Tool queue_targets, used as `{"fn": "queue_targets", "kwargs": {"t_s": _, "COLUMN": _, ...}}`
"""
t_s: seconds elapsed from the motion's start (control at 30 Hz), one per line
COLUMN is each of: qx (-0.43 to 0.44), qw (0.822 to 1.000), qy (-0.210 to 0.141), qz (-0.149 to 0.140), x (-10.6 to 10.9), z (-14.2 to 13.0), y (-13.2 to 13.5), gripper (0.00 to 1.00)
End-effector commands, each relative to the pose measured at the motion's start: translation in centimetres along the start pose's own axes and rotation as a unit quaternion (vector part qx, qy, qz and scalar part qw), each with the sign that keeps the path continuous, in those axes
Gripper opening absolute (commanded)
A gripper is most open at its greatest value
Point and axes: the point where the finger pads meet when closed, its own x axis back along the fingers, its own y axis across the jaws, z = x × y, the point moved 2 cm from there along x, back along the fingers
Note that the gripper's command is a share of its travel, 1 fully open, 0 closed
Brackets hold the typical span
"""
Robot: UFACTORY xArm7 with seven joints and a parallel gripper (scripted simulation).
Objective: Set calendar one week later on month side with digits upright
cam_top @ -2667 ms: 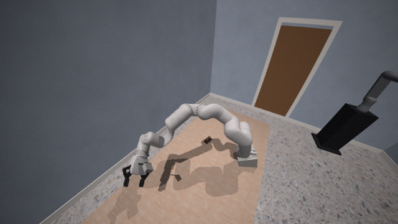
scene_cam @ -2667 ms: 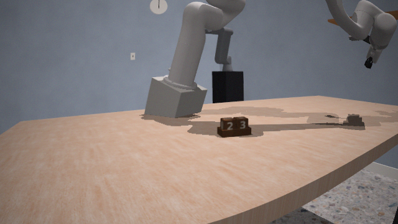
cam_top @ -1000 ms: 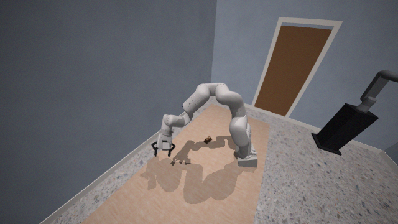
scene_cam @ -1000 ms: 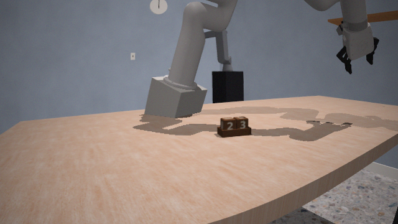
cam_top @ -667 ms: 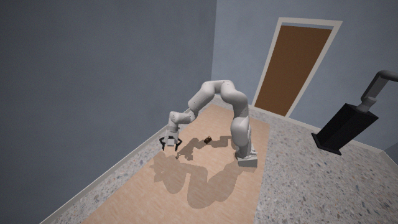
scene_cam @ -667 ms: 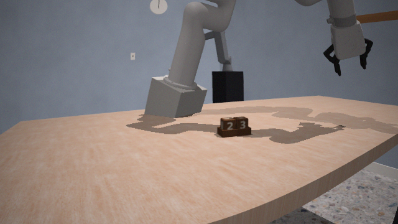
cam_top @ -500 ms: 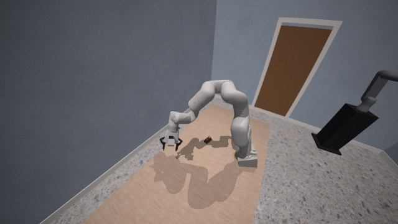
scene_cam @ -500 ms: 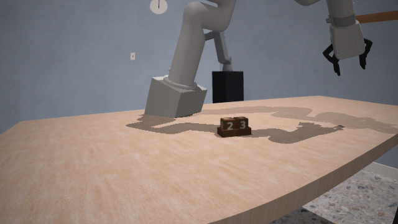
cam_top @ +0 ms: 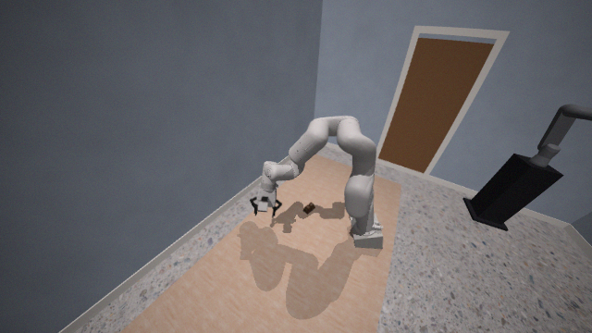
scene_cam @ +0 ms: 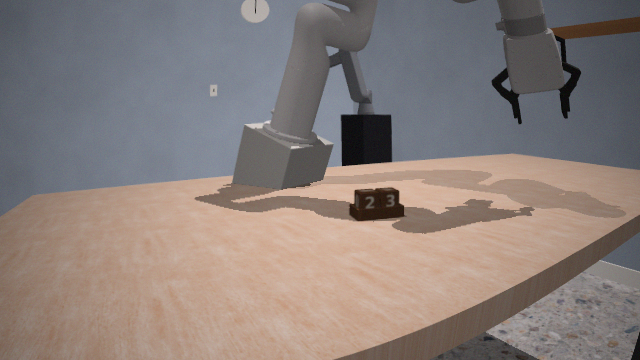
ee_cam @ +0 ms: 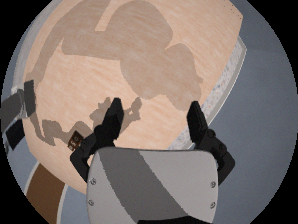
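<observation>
Desk calendar reads 23, gripper wide open above the table

The brown calendar (cam_top: 309, 208) (scene_cam: 377, 206) (ee_cam: 75, 140) sits right of center and below mid-height in the exterior view, its cubes "2" (scene_cam: 368, 201) and "3" (scene_cam: 389, 199) side by side in the tray (scene_cam: 377, 212); around it lies the wooden table (cam_top: 199, 287) (scene_cam: 200, 270) (ee_cam: 65, 85); at the upper right, well apart from it, the xArm Gripper (cam_top: 266, 213) (scene_cam: 543, 120) (ee_cam: 156, 105) hangs fully spread, holding nothing
</observation>
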Motion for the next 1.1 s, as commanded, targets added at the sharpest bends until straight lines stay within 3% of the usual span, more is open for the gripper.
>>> {"fn": "queue_targets", "kwargs": {"t_s": 0.0, "qx": -0.001, "qw": 1.0, "qy": -0.003, "qz": -0.001, "x": 0.2, "z": -0.1, "y": 0.0, "gripper": 1.0}}
{"fn": "queue_targets", "kwargs": {"t_s": 0.03, "qx": -0.001, "qw": 1.0, "qy": -0.003, "qz": -0.001, "x": 0.2, "z": -0.1, "y": 0.0, "gripper": 1.0}}
{"fn": "queue_targets", "kwargs": {"t_s": 0.1, "qx": -0.072, "qw": 0.996, "qy": -0.05, "qz": 0.004, "x": 1.9, "z": -3.4, "y": -4.1, "gripper": 1.0}}
{"fn": "queue_targets", "kwargs": {"t_s": 0.2, "qx": -0.093, "qw": 0.994, "qy": -0.063, "qz": 0.004, "x": 2.4, "z": -4.3, "y": -5.3, "gripper": 1.0}}
{"fn": "queue_targets", "kwargs": {"t_s": 0.6, "qx": -0.094, "qw": 0.994, "qy": -0.064, "qz": 0.004, "x": 2.4, "z": -4.4, "y": -5.4, "gripper": 1.0}}
{"fn": "queue_targets", "kwargs": {"t_s": 0.67, "qx": -0.166, "qw": 0.98, "qy": -0.108, "qz": 0.005, "x": 4.2, "z": -7.1, "y": -9.8, "gripper": 1.0}}
{"fn": "queue_targets", "kwargs": {"t_s": 1.07, "qx": -0.178, "qw": 0.977, "qy": -0.116, "qz": 0.004, "x": 4.4, "z": -7.6, "y": -10.6, "gripper": 1.0}}
